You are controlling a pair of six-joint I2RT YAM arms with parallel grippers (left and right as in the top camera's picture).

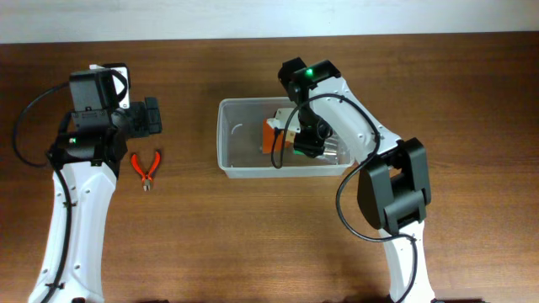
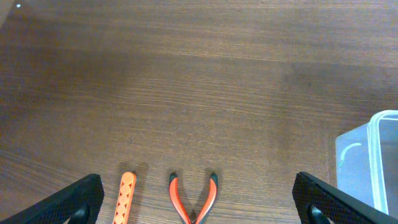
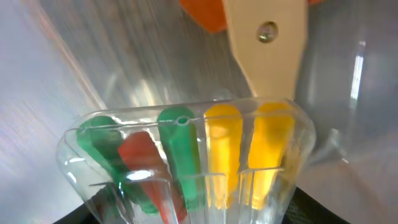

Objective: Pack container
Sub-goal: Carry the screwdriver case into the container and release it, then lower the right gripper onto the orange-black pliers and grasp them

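Observation:
The container (image 1: 222, 139) is a clear bin at the table's middle; its corner shows at the right of the left wrist view (image 2: 380, 155). My right gripper (image 1: 305, 141) is down inside it, opening around a clear plastic case (image 3: 193, 155) of green, red and yellow tool handles. An orange and beige tool (image 1: 271, 135) lies in the bin beside the case and shows in the right wrist view (image 3: 267, 43). My left gripper (image 1: 152, 118) is open and empty over red-handled pliers (image 1: 146, 168), which show between its fingers (image 2: 198, 179) in the left wrist view (image 2: 186, 202).
An orange perforated strip (image 2: 124, 199) lies on the table just left of the pliers. The wooden table (image 1: 253, 244) stretches wide in front of the bin. The right arm's elbow stands to the right of the bin.

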